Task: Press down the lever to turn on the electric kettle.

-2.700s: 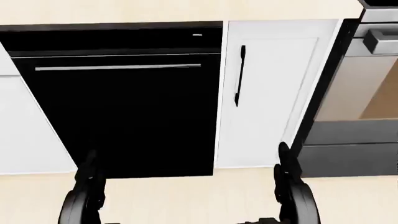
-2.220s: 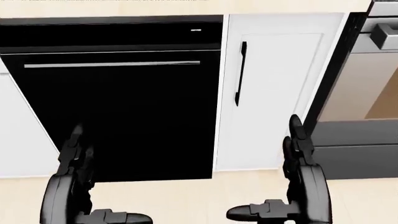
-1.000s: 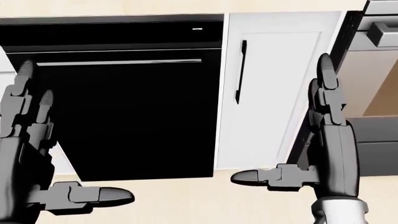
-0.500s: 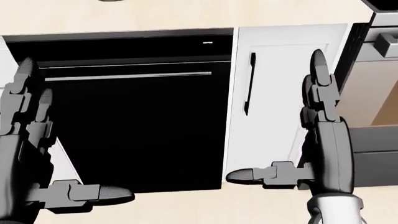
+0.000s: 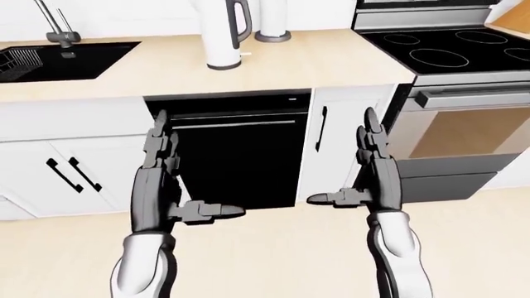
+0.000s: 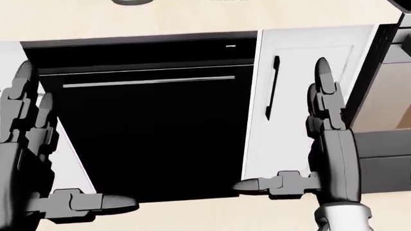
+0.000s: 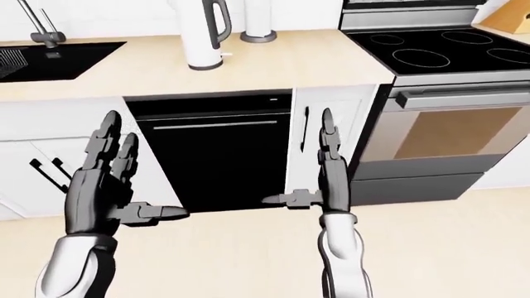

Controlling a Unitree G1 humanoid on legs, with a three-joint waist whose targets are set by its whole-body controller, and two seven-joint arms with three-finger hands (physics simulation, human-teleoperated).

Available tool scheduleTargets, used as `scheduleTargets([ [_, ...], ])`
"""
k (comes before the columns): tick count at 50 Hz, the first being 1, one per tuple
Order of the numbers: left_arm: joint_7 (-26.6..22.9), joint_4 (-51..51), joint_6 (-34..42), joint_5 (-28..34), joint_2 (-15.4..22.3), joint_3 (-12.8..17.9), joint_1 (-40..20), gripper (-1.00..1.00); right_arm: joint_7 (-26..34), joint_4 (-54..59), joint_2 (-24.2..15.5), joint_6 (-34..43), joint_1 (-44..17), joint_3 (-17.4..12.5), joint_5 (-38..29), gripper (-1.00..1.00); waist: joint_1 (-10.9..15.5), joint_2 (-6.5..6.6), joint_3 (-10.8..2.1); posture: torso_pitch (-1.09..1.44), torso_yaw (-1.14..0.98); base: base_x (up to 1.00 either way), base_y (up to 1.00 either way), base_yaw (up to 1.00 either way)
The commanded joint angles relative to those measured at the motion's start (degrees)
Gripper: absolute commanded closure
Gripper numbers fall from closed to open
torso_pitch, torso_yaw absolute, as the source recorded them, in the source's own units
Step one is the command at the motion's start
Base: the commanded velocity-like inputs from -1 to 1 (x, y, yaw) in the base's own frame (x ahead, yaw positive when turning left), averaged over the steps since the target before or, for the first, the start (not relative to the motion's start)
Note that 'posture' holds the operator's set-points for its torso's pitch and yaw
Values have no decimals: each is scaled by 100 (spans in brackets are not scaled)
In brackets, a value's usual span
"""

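Here, kettle (image 5: 225,34) on wooden counter (image 5: 331,62) beside stove (image 5: 452,49).

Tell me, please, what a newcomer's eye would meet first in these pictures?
Two dark grey hands, the left hand and right hand, stand open low in the left-eye view, before a black dishwasher door. At the top, a white electric kettle stands on the pale wooden counter.

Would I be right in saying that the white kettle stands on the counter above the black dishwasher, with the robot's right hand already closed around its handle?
Not quite: in the left-eye view the kettle stands on the counter above the dishwasher, but the right hand is open, held apart from it.
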Motion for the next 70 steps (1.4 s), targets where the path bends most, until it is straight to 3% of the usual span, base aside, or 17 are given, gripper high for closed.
scheduleTargets([
  [1,-19,-244,-187,-27,-5,-77,-118,-100,-48,-284,-47,-180,-146,-105,-12,-100,-24,-31,-91,0,0,0,18,0],
  [10,-17,-245,-197,-23,-7,-88,-117,-100,-42,-254,-50,-202,-154,-107,-15,-100,-30,-727,-93,0,0,0,18,0],
  [11,-18,-235,-212,-18,-7,-95,-111,-100,-42,-263,-48,-192,-154,-104,-17,-100,-93,-512,-84,0,0,0,19,0],
  [13,-18,-237,-207,-20,-7,-93,-115,-100,-44,-284,-44,-176,-150,-98,-23,-100,-59,-609,-97,0,0,0,18,0],
  [19,-21,-246,-219,-20,-8,-92,-96,-100,-41,-269,-43,-196,-140,-91,-26,-100,-53,-291,-31,0,0,0,18,0],
  [23,-28,-238,-240,-27,-8,-82,-86,-100,-39,-295,-37,-176,-132,-79,-34,-100,-50,314,-112,0,0,0,18,0],
  [24,-28,-238,-242,-25,-8,-84,-81,-100,-40,-286,-36,-181,-134,-79,-34,-100,-12,34,-66,0,0,0,18,0],
  [32,-25,-259,-209,-34,-8,-70,-94,-100,-40,-278,-30,-143,-131,-67,-53,-100,-23,-276,-62,0,0,0,18,0],
  [36,-22,-291,-190,-27,-10,-77,-81,-100,-75,-238,-32,-113,-141,-83,-74,-100,-32,-727,-123,0,0,0,18,0],
  [37,-20,-300,-181,-25,-10,-80,-83,-100,-76,-217,-36,-117,-146,-88,-71,-100,-91,-558,-75,0,0,0,18,0],
  [40,-20,-297,-193,-25,-11,-79,-74,-100,-70,-223,-35,-86,-144,-68,-96,-100,-73,-588,-100,0,0,0,18,0],
  [45,-21,-267,-220,-26,-12,-81,-74,-100,-73,-203,-35,-66,-150,-71,-108,-100,-51,-313,-32,0,0,0,18,0],
  [49,-24,-244,-241,-32,-12,-74,-71,-100,-80,-185,-38,-52,-168,-79,-113,-100,-49,354,-173,0,0,0,18,0],
  [50,-24,-228,-243,-34,-10,-68,-86,-100,-80,-202,-38,-38,-162,-71,-124,-100,-3,63,-95,0,0,0,18,0],
  [59,-26,-147,-318,-40,-5,-57,-85,-100,-75,-185,-41,-12,-170,-70,-148,-100,-19,-340,-49,0,0,0,18,0],
  [62,-24,-143,-324,-37,-5,-59,-83,-100,-81,-169,-43,-49,-172,-81,-143,-100,-38,-784,-119,0,0,0,26,0],
  [70,-18,-194,-278,-29,-7,-69,-78,-100,-92,-156,-45,-77,-186,-102,-117,-100,-11,-93,-17,0,0,0,0,29],
])
